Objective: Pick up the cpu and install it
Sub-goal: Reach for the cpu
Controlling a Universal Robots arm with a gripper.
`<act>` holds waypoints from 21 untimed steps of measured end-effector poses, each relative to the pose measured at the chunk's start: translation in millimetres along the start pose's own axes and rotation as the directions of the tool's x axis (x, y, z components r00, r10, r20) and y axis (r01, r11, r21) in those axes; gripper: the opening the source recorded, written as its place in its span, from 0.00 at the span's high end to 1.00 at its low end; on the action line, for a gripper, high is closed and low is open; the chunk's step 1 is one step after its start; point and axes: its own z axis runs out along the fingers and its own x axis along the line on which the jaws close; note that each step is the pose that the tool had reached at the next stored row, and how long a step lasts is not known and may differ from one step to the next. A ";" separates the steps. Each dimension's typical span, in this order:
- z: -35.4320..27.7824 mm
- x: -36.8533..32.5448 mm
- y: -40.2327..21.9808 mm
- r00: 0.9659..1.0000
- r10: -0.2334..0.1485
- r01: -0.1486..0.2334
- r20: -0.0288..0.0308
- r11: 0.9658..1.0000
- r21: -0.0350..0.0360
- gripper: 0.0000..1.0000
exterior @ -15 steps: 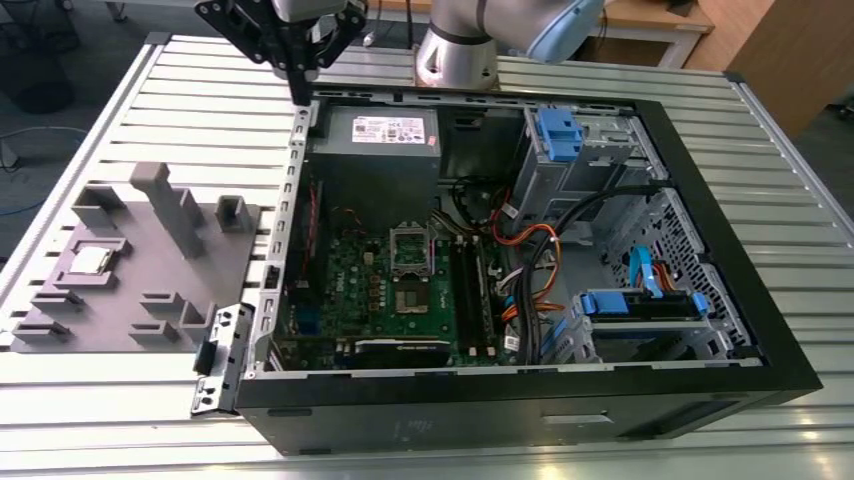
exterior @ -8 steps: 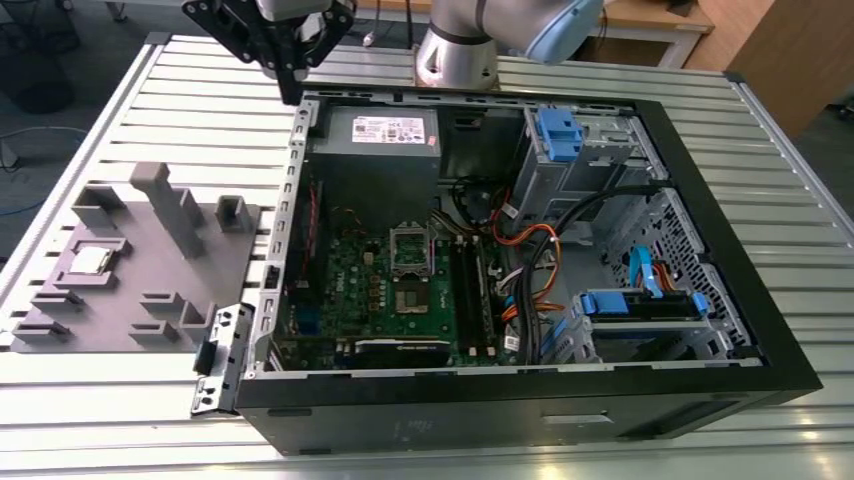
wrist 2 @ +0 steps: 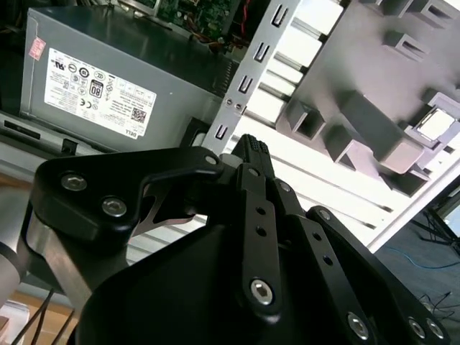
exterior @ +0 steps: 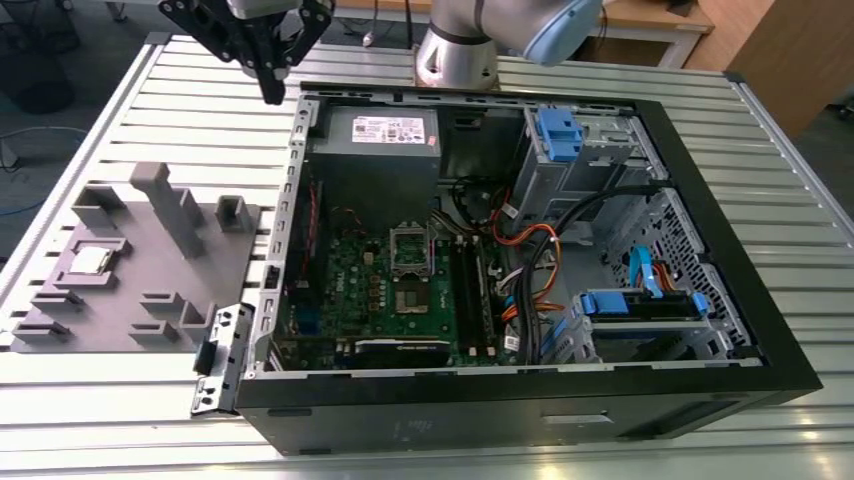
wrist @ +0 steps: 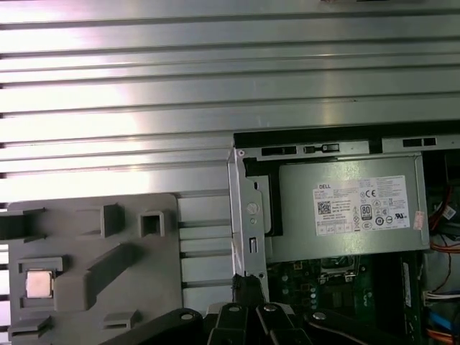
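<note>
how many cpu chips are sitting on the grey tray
1. The cpu lies in a square pocket of the grey tray, to the exterior view's left of the computer case. The tray's raised blocks could hide another.

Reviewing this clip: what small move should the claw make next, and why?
Probably travel toward the exterior view's left, over the grey tray. The chip lies there in its pocket, while the claw hangs shut and empty above the computer case corner, apart from it.
</note>
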 end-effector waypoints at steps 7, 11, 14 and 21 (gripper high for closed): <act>-0.6 16.5 -1.2 1.000 0.000 0.000 0.006 1.000 0.000 0.89; -1.0 25.9 -1.9 1.000 0.000 0.000 0.009 1.000 -0.001 0.89; -1.2 33.1 -2.4 1.000 0.000 0.000 0.012 1.000 -0.001 0.89; -1.8 49.6 -3.7 1.000 -0.001 0.001 0.018 1.000 -0.002 0.89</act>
